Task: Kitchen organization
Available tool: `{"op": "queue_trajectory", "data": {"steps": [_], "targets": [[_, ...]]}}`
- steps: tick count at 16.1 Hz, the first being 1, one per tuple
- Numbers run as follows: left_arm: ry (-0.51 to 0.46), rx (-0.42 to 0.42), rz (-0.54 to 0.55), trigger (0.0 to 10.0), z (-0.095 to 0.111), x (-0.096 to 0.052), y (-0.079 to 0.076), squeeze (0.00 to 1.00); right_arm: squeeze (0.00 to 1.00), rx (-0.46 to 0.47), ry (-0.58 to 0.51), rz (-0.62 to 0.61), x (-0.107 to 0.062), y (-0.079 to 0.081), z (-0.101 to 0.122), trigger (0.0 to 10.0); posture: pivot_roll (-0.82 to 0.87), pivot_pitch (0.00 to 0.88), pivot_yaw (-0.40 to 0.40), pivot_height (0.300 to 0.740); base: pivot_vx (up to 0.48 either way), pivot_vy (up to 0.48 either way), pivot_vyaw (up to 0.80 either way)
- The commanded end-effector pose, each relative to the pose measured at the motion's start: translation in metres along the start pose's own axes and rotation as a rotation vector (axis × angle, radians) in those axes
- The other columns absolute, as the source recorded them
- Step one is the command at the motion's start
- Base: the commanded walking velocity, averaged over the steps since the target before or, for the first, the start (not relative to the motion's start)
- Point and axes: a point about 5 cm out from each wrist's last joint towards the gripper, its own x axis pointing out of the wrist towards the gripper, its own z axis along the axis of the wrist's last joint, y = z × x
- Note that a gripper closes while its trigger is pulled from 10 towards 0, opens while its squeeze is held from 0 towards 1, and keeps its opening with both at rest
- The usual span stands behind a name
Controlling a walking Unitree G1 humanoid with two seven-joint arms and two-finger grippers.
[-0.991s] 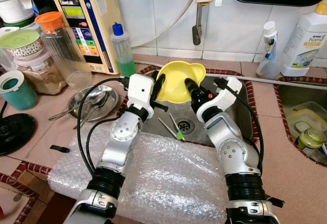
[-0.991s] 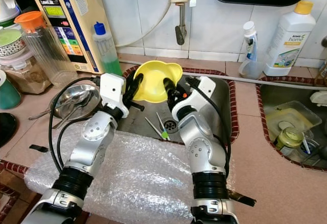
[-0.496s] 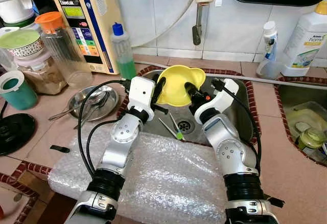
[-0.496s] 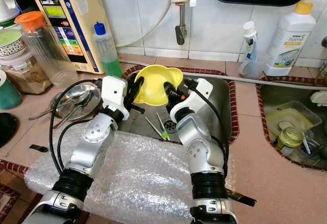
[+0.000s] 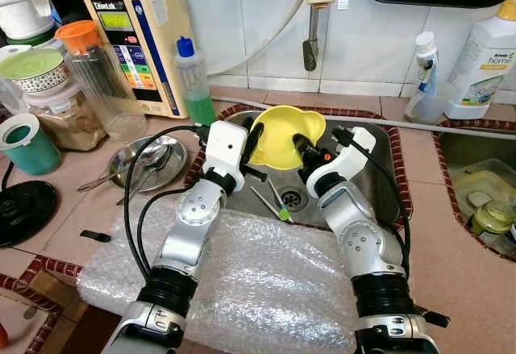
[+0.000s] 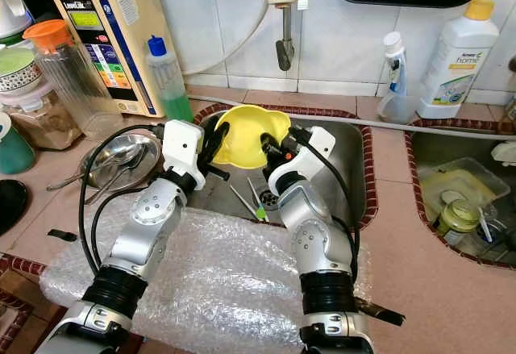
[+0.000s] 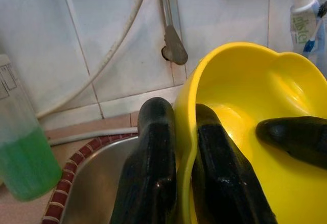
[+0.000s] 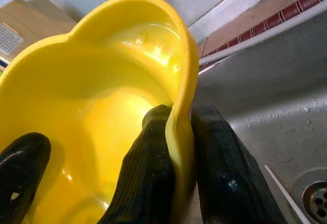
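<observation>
A yellow plastic bowl (image 5: 284, 134) with a wavy rim hangs tilted over the steel sink (image 5: 369, 178), its open side facing me. My left gripper (image 5: 255, 138) is shut on the bowl's left rim, one finger inside and one outside, as the left wrist view shows on the bowl (image 7: 245, 117). My right gripper (image 5: 307, 146) is shut on the opposite rim of the bowl (image 8: 102, 106) in the same way. Both arms reach forward over a sheet of bubble wrap (image 5: 242, 281).
A green-tipped stick and chopsticks (image 5: 274, 203) lie by the sink drain. A tap (image 5: 312, 15) hangs above the bowl. Left counter holds a green soap bottle (image 5: 193, 80), water ioniser (image 5: 141, 35), clear jug (image 5: 101, 76) and metal plate with spoons (image 5: 145, 160). Detergent bottles (image 5: 484, 56) stand right.
Both grippers have held the yellow bowl in about the same place over the sink. The grips on its rim are unchanged.
</observation>
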Motion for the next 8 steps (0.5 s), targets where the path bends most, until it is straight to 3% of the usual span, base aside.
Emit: {"op": "queue_trajectory", "data": {"steps": [1, 2, 4, 7, 8], "targets": [[-0.073, -0.014, -0.009, 10.0, 0.014, -0.001, 0.009, 0.36, 0.0, 0.053, -0.08, -0.094, 0.002, -0.011, 0.014, 0.0, 0.07, 0.0, 0.129, 0.74, 0.0, 0.0, 0.0], [-0.076, -0.007, -0.001, 10.0, 0.015, -0.002, 0.01, 1.0, 0.0, 0.041, -0.084, -0.098, 0.003, -0.012, 0.015, 0.0, 0.06, 0.0, 0.133, 0.74, 0.0, 0.0, 0.0], [-0.017, -0.048, -0.01, 10.0, 0.005, -0.005, 0.011, 1.0, 0.0, -0.169, -0.156, -0.118, 0.002, -0.014, 0.028, 0.0, 0.06, 0.0, 0.137, 0.74, 0.0, 0.0, 0.0], [0.018, -0.081, -0.074, 10.0, -0.001, -0.01, 0.007, 1.0, 0.0, -0.306, -0.234, -0.162, 0.001, -0.021, 0.04, 0.0, 0.07, 0.0, 0.139, 0.74, 0.0, 0.0, 0.0], [0.033, -0.098, -0.114, 10.0, -0.003, -0.014, 0.004, 1.0, 0.0, -0.4, -0.26, -0.161, 0.002, -0.022, 0.045, 0.0, 0.06, 0.0, 0.141, 0.74, 0.0, 0.0, 0.0]]}}
